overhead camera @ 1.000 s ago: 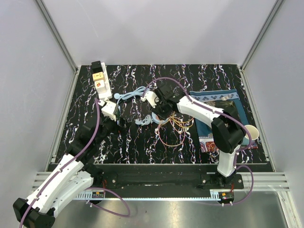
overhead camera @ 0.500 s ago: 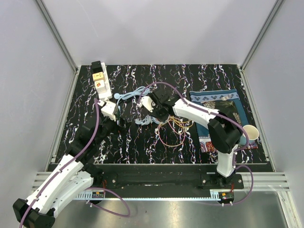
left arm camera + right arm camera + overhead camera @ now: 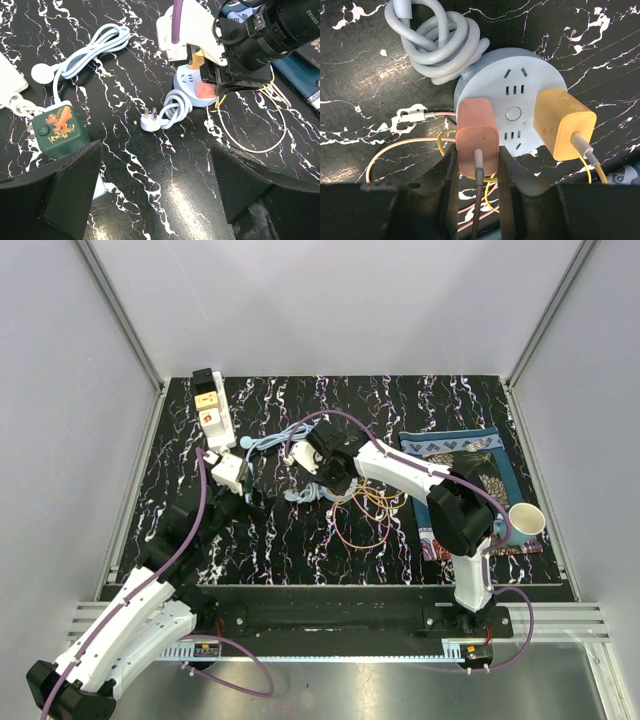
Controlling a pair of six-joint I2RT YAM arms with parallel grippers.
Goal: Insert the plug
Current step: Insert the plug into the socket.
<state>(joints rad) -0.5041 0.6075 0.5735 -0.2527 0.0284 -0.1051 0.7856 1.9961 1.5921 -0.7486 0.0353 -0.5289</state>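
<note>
A round pale-blue socket hub (image 3: 520, 85) lies on the black marbled table. My right gripper (image 3: 477, 156) is shut on a salmon-pink plug (image 3: 475, 125), one finger on each side, and the plug stands against the hub's face at its left. Its prongs are hidden. A yellow plug (image 3: 562, 122) sits in the hub's right side. In the left wrist view the hub (image 3: 186, 80) and pink plug (image 3: 205, 90) lie under the right gripper (image 3: 235, 86). My left gripper (image 3: 156, 175) hangs open over bare table, nearer than the hub.
The hub's grey cord coils beside it and ends in a white three-pin plug (image 3: 151, 121). A green charger (image 3: 57, 130) lies by my left finger. Pink and yellow cables (image 3: 365, 515) loop right of the hub. A white power strip (image 3: 212, 410), a patterned mat (image 3: 470, 470) and a paper cup (image 3: 527, 520) are around.
My right wrist has shifted a little to the left, still gripping the pink plug. The left arm has stayed where it was.
</note>
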